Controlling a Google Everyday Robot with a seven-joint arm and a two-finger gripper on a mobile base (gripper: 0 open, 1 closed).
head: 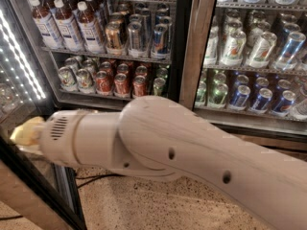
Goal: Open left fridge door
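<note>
In the camera view, your left fridge door (pixel 17 75) stands swung well out at far left, so the opening looks nearly done. The gripper (pixel 26 133) is down at its lower pane, clenched or released I can't tell. Open compartment: bottles (pixel 62 25) up top, cans (pixel 115 80) below; the right door (pixel 254 56) is shut over green and blue cans.

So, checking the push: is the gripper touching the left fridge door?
Cannot tell. The camera view shows the gripper overlapping the left fridge door low down, but neither contact nor a gap shows plainly.
</note>
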